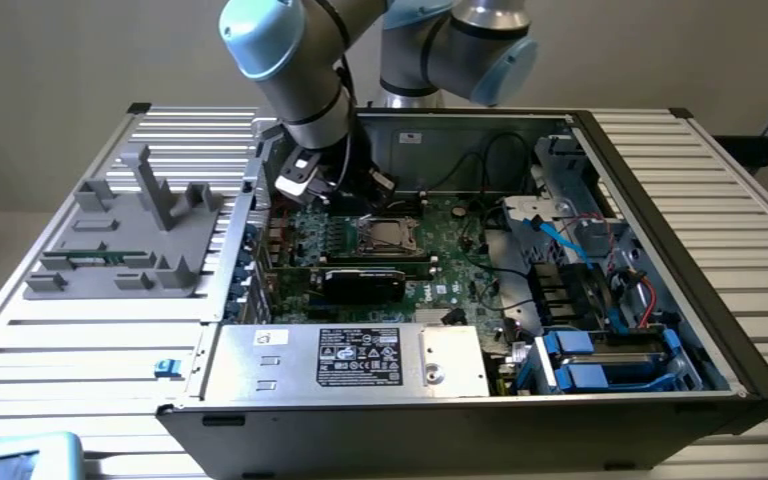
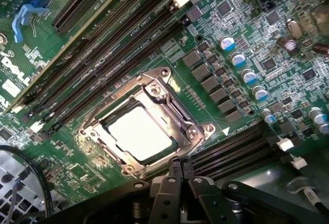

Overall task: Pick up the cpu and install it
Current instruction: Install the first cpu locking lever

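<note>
The cpu (image 2: pixel 140 133) is a shiny silver square lying flat inside the metal socket frame (image 2: pixel 169 88) on the green motherboard (image 2: pixel 267 54). In the exterior view the cpu (image 1: pixel 387 234) sits mid-board inside the open computer case (image 1: pixel 651 190). My gripper (image 2: pixel 178 168) is shut, its black fingertips pressed together with nothing between them, just off one edge of the socket. In the exterior view the gripper (image 1: pixel 301 188) hangs over the board toward the exterior view's left of the socket.
Black memory slots (image 2: pixel 103 54) run beside the socket. A black expansion card (image 1: pixel 364 281) lies in front of it, and a silver box with a black label (image 1: pixel 344 358) fills the case's front. Cables and blue drive bays (image 1: pixel 598 365) crowd the exterior view's right. A grey fixture (image 1: pixel 131 235) stands outside.
</note>
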Robot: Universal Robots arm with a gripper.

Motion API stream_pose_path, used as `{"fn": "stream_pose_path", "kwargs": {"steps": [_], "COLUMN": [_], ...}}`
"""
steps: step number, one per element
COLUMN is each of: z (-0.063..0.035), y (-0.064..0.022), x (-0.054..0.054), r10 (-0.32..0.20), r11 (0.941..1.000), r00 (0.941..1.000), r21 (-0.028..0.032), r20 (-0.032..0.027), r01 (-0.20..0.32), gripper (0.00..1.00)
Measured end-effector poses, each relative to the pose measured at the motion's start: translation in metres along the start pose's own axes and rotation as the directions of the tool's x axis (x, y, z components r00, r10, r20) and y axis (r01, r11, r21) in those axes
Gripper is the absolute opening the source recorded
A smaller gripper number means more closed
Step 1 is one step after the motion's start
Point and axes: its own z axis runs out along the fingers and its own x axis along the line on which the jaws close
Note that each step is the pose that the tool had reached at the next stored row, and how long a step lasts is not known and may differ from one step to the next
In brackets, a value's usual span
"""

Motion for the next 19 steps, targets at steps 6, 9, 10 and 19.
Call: {"fn": "stream_pose_path", "kwargs": {"steps": [6, 9, 10, 19], "z": [-0.0063, -0.0063, -0.0063, -0.0065], "y": [0.0011, 0.0012, 0.0012, 0.0015], "x": [-0.0035, -0.0037, -0.0037, -0.0039], "r10": [-0.019, -0.068, -0.084, -0.143], "r11": [0.9998, 0.9977, 0.9964, 0.9895], "r00": [0.9998, 0.9972, 0.9957, 0.9877], "r21": [0.0021, 0.0100, 0.0129, 0.0240], "r20": [0.0113, 0.0317, 0.0386, 0.0628], "r01": [0.019, 0.067, 0.084, 0.142], "gripper": [0.11, 0.11, 0.11, 0.11]}}
